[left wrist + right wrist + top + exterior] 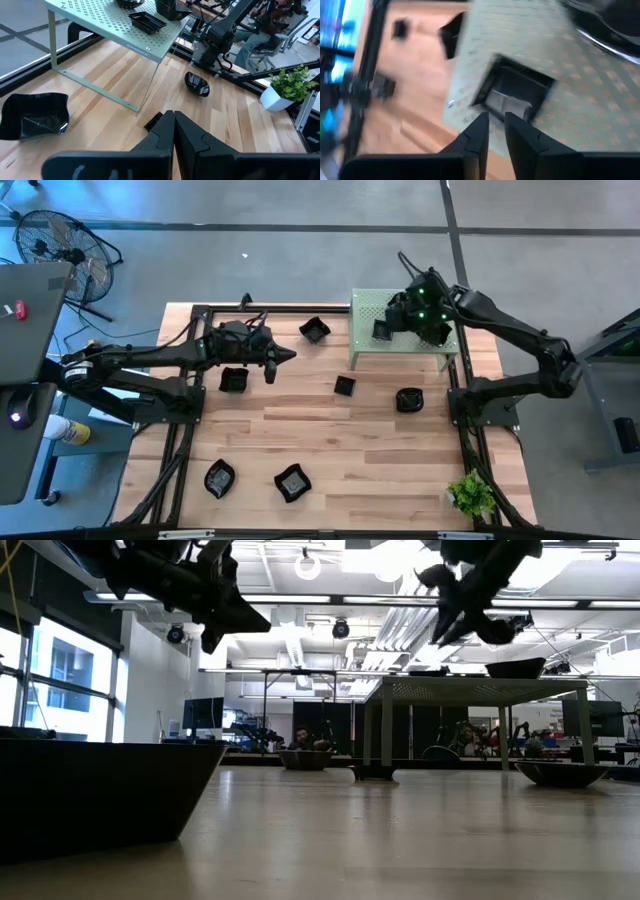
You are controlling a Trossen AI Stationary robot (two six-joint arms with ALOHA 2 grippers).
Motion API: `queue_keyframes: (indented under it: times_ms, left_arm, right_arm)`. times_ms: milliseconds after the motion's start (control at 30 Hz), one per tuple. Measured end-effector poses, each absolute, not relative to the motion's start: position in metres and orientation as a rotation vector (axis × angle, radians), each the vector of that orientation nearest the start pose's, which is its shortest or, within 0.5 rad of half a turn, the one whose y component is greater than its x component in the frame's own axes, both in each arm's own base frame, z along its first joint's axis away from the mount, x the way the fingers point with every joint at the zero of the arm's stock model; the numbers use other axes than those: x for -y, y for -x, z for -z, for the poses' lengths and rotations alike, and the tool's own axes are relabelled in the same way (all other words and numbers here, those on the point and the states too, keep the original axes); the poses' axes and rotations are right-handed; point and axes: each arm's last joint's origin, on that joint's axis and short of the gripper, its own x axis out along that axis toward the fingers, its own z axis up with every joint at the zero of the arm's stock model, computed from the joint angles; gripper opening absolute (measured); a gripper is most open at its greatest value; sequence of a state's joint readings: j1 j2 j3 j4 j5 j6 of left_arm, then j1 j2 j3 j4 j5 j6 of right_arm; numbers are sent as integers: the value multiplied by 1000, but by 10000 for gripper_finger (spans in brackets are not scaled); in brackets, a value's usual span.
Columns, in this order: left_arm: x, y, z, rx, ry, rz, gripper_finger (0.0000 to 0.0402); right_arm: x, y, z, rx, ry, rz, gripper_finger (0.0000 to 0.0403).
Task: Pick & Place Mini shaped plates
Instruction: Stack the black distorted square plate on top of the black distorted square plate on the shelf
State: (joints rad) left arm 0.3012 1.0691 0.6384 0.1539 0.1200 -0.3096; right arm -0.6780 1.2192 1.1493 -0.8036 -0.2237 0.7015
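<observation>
Several glossy black mini plates lie on the wooden table: a wavy one [314, 330], a square one [234, 379], a small square one [344, 385], a round one [409, 399] and two near the front [219, 477] [292, 482]. Another square plate [383, 330] [512, 95] rests flat on the pale green perforated stand [400, 345]. My right gripper [395, 315] [494, 122] hovers just above that plate, fingers a narrow gap apart, holding nothing. My left gripper [287, 355] [173, 127] is shut and empty, raised over the table's left half, to the left of the small square plate [151, 121].
The stand [100, 20] carries further plates toward its far side [167, 7]. A potted plant [470, 495] sits at the table's near right corner. Black frame rails [180, 450] run along the table's sides. Bare wood lies between the plates in the middle.
</observation>
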Motion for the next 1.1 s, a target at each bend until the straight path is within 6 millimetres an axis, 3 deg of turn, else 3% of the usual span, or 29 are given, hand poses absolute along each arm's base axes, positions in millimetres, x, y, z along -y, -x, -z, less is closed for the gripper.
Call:
queue_keyframes:
  times_ms: [167, 367, 567, 900, 1100]
  left_arm:
    - [-67, -222, -260, -282, 354, -267, 0]
    - [-66, -210, -283, -442, 342, -399, 0]
    - [-70, -195, -293, -643, 392, -491, 0]
    - [-122, -149, -274, -888, 491, -474, 0]
    - [-131, -137, -251, -1165, 459, -404, 27]
  right_arm:
    - [117, -201, -338, -620, -788, 549, 5]
    - [81, -209, -354, -543, -583, 495, 7]
    - [63, -215, -366, -450, -482, 430, 8]
    - [55, -217, -369, -436, -405, 365, 5]
    - [54, -217, -369, -443, -402, 334, 2]
